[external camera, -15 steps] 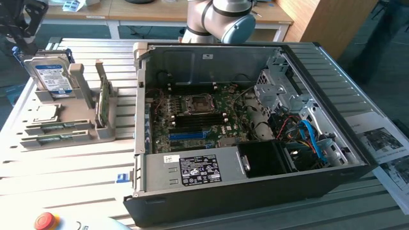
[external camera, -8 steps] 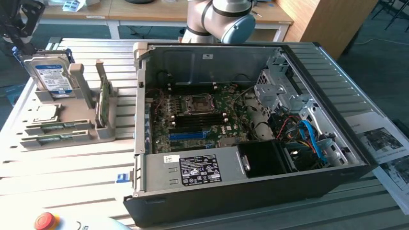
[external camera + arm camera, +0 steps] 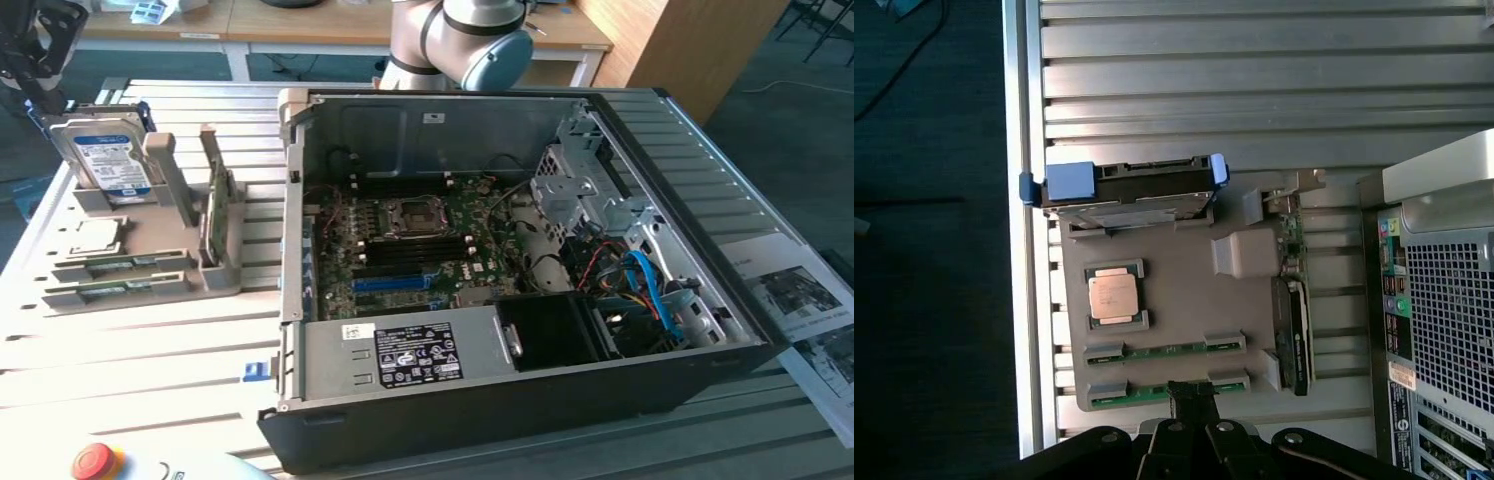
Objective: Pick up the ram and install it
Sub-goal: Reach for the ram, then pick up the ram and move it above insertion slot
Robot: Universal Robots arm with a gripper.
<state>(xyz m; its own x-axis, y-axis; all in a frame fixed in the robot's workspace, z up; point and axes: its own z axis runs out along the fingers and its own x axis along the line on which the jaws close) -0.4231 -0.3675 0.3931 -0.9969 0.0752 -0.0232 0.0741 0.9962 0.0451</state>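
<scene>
Two slim green ram sticks (image 3: pixel 1164 350) (image 3: pixel 1139 392) lie side by side in grey cradles on the parts holder (image 3: pixel 1184 300). In the exterior view they are at that view's left (image 3: pixel 127 264) (image 3: pixel 118 291). My gripper (image 3: pixel 1192 392) is shut with nothing in it and hovers above the holder, its dark tips lined up over the nearer stick. The arm's grey joint (image 3: pixel 467 40) shows behind the open computer case (image 3: pixel 534 400). Inside the case lies the green motherboard (image 3: pixel 414 245).
The holder also carries an upright hard drive (image 3: pixel 110 160) (image 3: pixel 1129 190), a CPU (image 3: pixel 91 238) (image 3: pixel 1112 296) and a taller green expansion card (image 3: pixel 214 205) (image 3: pixel 1291 290). A red stop button (image 3: pixel 94 460) sits near the slatted table's front edge. Cables and a fan crowd the case's right side.
</scene>
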